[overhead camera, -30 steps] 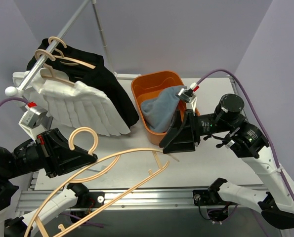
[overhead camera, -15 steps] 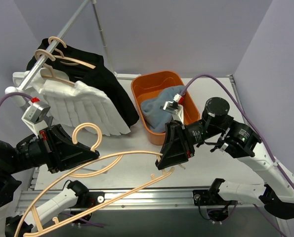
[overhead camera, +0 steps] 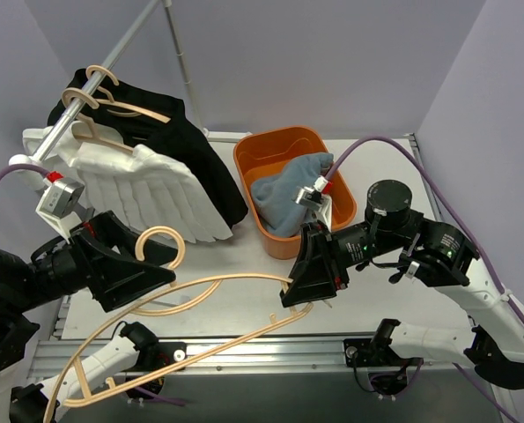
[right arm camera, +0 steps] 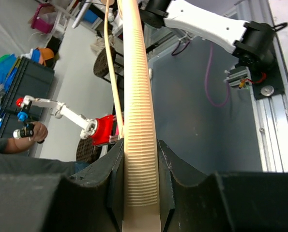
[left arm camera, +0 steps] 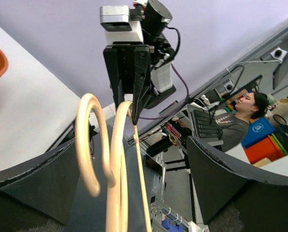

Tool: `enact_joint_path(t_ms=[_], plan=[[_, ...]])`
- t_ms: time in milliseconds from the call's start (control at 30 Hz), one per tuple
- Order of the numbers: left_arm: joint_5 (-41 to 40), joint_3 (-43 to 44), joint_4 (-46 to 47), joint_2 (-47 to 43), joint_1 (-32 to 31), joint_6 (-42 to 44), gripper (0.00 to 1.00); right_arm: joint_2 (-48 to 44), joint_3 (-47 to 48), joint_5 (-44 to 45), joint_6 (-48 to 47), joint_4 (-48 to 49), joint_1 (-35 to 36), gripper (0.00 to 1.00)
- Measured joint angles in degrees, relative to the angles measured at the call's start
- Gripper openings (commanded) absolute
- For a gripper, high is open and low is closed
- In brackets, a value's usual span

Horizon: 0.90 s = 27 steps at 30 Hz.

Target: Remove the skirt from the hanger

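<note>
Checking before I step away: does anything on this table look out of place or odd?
Yes. The bare wooden hanger hangs crooked in the air, clamped in the right hand, its far end poking out past the near edge of the table. The grey skirt lies bunched, not folded, in the orange bin.

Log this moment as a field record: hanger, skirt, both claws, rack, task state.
hanger: beige curved hanger with a ribbed arm, bare, spanning between both claws
skirt: grey-blue fabric skirt, heaped in the orange plastic tub
left: left claw open, fingers either side of the hanger's hook
right: right claw shut on the hanger's ribbed arm
rack: metal rail carrying a black garment and a white ruffled garment
task state: skirt off the hanger
</note>
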Motion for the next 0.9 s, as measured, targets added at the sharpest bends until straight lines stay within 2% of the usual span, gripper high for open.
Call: enact_joint_path(t_ms=[100,300,600,733,900], plan=[[-2.9,0.4,-2.6,0.0,0.0,1.3,0.94,-0.1,0.0,2.5,-0.7,-1.9,0.0,0.0],[-11.5,2.5,-14.5,0.1,0.0,5.1,0.94,-2.0,0.5,7.6,-1.8,-5.7,0.0,0.0],[-28.8,7.6,-31.8,0.7,0.0,10.4,0.94,-3.1,4.9,18.1,-6.4,-17.2,0.0,0.0],[-35.4,9.2,-34.2,0.4,0.0,12.3,0.94,-0.6,9.1,24.9,-9.6,-22.3,0.0,0.0],[-37.4,7.3,-34.9,-1.1,0.0,14.3,0.94,3.8,12.4,31.2,-13.5,-25.8,0.0,0.0]])
